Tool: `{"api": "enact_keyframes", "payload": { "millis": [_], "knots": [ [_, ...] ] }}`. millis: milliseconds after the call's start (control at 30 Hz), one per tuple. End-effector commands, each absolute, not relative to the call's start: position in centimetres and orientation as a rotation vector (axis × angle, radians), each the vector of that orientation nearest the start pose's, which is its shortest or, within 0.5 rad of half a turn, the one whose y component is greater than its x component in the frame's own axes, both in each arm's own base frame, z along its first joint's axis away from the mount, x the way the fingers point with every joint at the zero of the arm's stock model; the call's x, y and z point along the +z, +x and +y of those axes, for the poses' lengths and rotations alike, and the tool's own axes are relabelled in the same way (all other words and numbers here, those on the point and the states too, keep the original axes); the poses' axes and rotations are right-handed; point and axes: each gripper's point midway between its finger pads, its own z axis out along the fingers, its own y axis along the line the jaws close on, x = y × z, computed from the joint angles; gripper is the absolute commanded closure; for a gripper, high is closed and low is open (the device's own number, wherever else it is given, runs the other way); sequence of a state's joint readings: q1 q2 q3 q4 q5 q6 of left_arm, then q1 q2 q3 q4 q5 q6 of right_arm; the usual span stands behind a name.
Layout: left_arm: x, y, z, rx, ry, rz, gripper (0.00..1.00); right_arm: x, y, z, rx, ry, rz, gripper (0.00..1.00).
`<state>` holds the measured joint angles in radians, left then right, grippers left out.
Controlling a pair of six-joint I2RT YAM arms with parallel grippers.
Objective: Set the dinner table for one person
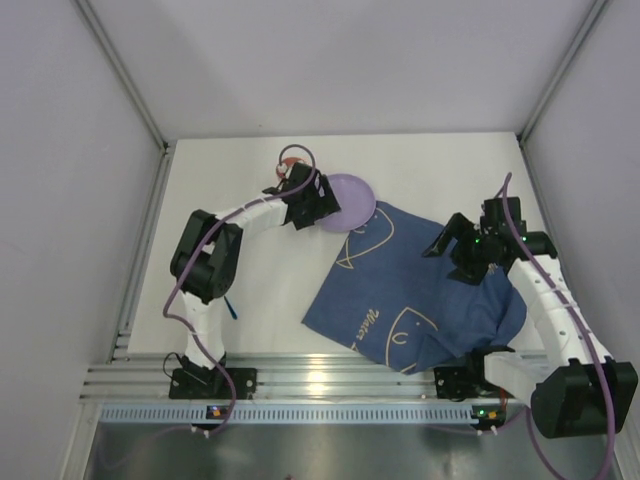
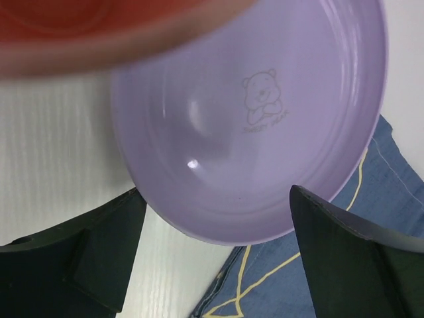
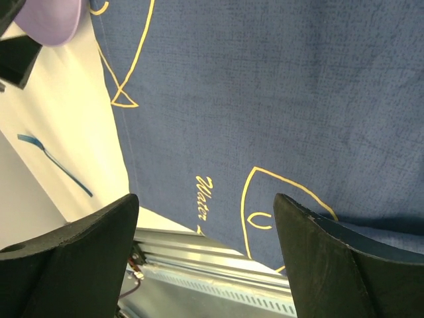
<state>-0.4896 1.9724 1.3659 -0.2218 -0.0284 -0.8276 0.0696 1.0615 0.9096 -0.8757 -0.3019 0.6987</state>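
Note:
The white dinner table (image 1: 430, 170) carries a dark blue cloth (image 1: 420, 290) with cream line drawings, lying crooked at the centre right. A purple plate (image 1: 350, 200) with a bear print (image 2: 262, 99) lies flat at the cloth's far left corner, its rim over the cloth edge (image 2: 318, 265). My left gripper (image 1: 316, 212) is open and empty, its jaws spread over the plate's near rim (image 2: 215, 258). My right gripper (image 1: 442, 242) is open and empty above the cloth (image 3: 205, 258). A blue utensil (image 1: 232, 306) lies on the table left of the cloth (image 3: 56, 162).
A red-orange cup (image 2: 86, 26), blurred, sits at the plate's far side close to the left wrist (image 1: 285, 180). Grey walls close in the table on three sides. A metal rail (image 1: 330, 380) runs along the near edge, and the cloth's near corner reaches it.

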Motion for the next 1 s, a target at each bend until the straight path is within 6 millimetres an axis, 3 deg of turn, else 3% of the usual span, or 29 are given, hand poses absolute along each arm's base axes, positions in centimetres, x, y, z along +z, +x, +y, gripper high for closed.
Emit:
{"api": "enact_keyframes", "payload": {
  "millis": [0,33,100,133,167,200,333,367,400,500,567,667,833,867,900,967],
  "knots": [
    [8.2,46.5,-28.8,-0.709,-0.395,2.384,0.08,15.0,23.4,9.2,0.626,0.657,2.568,0.17],
    [6.6,46.9,-29.3,-0.717,-0.399,2.411,0.09,14.9,23.5,9.1,0.617,0.655,2.574,0.17],
    [7.6,48.4,-31.1,-0.809,-0.398,2.377,0.11,14.5,23.7,8.9,0.594,0.648,2.589,0.17],
    [5.9,48.8,-31.6,-0.814,-0.415,2.401,0.11,14.1,23.8,8.8,0.583,0.647,2.603,0.17],
    [5.8,49.4,-32.2,-0.840,-0.450,2.394,0.12,13.9,23.9,8.7,0.573,0.646,2.610,0.17],
    [7.3,51.0,-33.3,-0.894,-0.441,2.353,0.12,13.6,23.9,8.7,0.566,0.645,2.621,0.17],
    [9.2,55.4,-37.5,-1.057,-0.410,2.261,0.09,12.1,24.2,8.7,0.551,0.657,2.666,0.18],
    [6.3,56.0,-38.4,-1.085,-0.437,2.292,0.02,11.9,24.3,8.7,0.554,0.650,2.670,0.18],
    [10.3,58.0,-39.9,-1.182,-0.396,2.184,0.02,11.7,24.2,8.8,0.555,0.648,2.678,0.18],
    [11.7,58.5,-42.0,-1.303,-0.374,2.140,0.02,11.5,24.3,8.8,0.550,0.640,2.688,0.19],
    [12.1,58.0,-42.0,-1.291,-0.351,2.139,0.02,11.7,24.4,8.7,0.546,0.632,2.684,0.18],
    [11.8,55.5,-41.1,-1.243,-0.309,2.178,0.02,11.8,24.5,8.7,0.546,0.624,2.681,0.18],
    [10.9,50.5,-37.5,-1.093,-0.236,2.276,0.02,11.7,24.2,8.7,0.548,0.616,2.679,0.18],
    [9.3,49.2,-36.4,-1.022,-0.191,2.339,0.02,11.8,24.2,8.7,0.553,0.613,2.675,0.18],
    [10.0,48.7,-35.8,-0.982,-0.166,2.347,0.02,11.7,24.0,8.7,0.553,0.614,2.677,0.18],
    [8.2,46.7,-34.9,-0.905,-0.082,2.436,0.02,11.8,23.9,8.8,0.564,0.610,2.669,0.18]
  ]
}}
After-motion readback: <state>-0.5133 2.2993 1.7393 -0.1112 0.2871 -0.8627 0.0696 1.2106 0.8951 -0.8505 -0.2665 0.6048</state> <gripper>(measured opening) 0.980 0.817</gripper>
